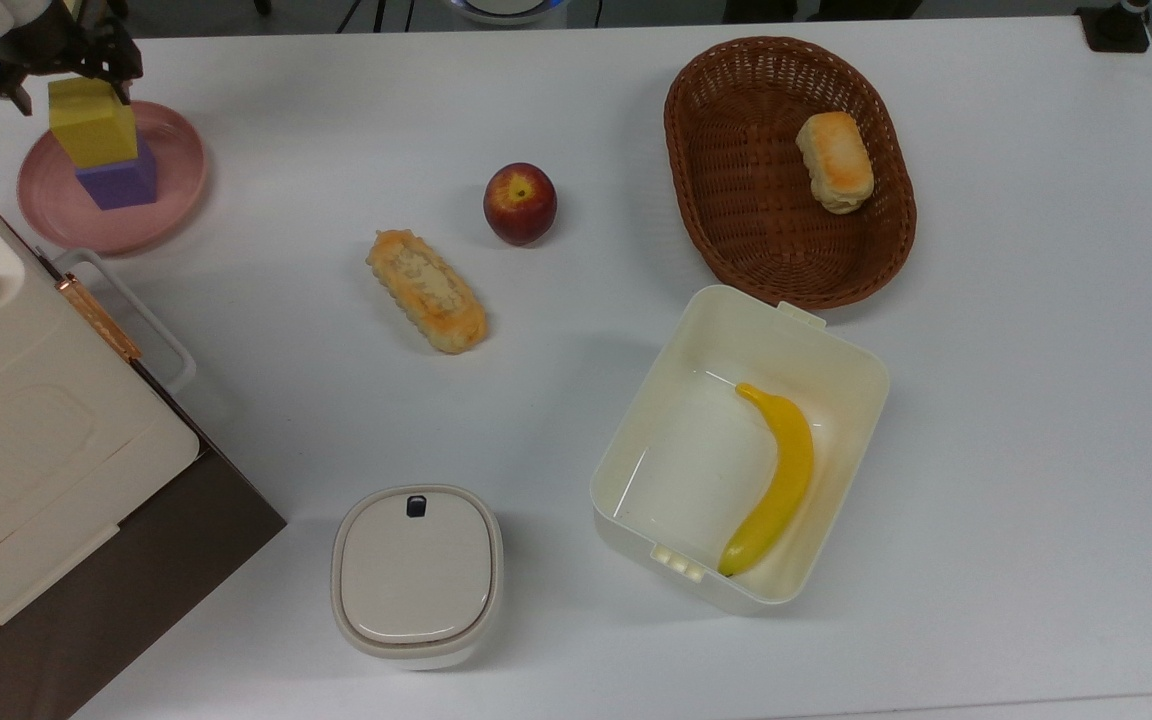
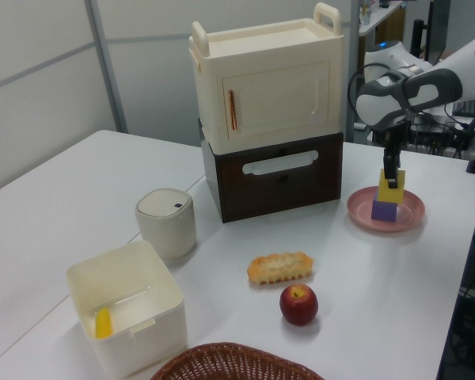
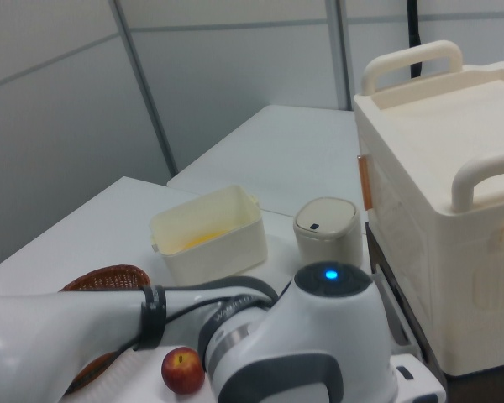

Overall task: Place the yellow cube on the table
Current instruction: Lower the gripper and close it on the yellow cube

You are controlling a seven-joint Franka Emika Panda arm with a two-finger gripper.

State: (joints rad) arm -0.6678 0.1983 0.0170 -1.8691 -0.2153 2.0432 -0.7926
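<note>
Sitting on the purple cube (image 1: 118, 181) on the pink plate (image 1: 168, 205), the yellow cube (image 1: 91, 128) is at the top view's far left of the white surface (image 1: 1016, 330). The hand (image 1: 48, 80) straddles its upper part with dark fingers (image 1: 122, 72) on either side; whether they press the cube cannot be told. In the left view the hand (image 2: 391, 179) covers part of the cube. The banana (image 1: 778, 482) lies in the open white box (image 1: 636, 440). No writing is readable.
</note>
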